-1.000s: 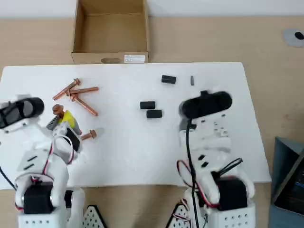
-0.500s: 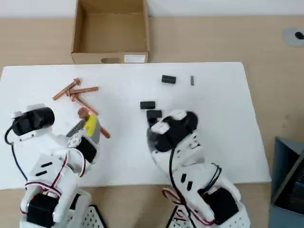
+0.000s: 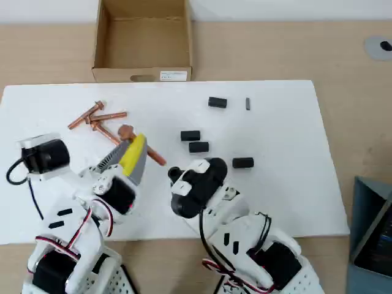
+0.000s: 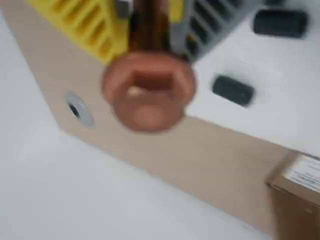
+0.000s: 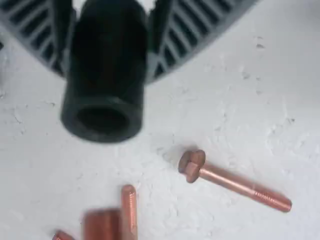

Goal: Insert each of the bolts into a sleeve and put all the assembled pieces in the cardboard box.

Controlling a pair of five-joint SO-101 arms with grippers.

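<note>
My left gripper [image 3: 136, 147], with one yellow and one grey finger, is shut on a copper bolt [image 3: 142, 147] held above the white mat; its flanged head [image 4: 148, 92] faces the left wrist camera. My right gripper [image 5: 107, 30] is shut on a black sleeve [image 5: 105, 75] whose open bore faces the right wrist camera. The right arm's wrist [image 3: 197, 184] hangs just right of the held bolt's tip. Loose bolts [image 3: 98, 116] lie at the mat's left, one of them [image 5: 232, 182] below the sleeve. The cardboard box [image 3: 144, 73] stands open at the back.
Several loose black sleeves [image 3: 190, 135] [image 3: 217, 102] [image 3: 243, 163] lie mid-mat, with a small dark pin [image 3: 247, 103] near the back edge. The white mat [image 3: 288, 135] covers a wooden table. A grey bin [image 3: 370, 226] stands at the right edge.
My left gripper has carried the bolt up and to the right, toward the mat's middle. The right arm has swung left toward it, uncovering a sleeve on the mat.
</note>
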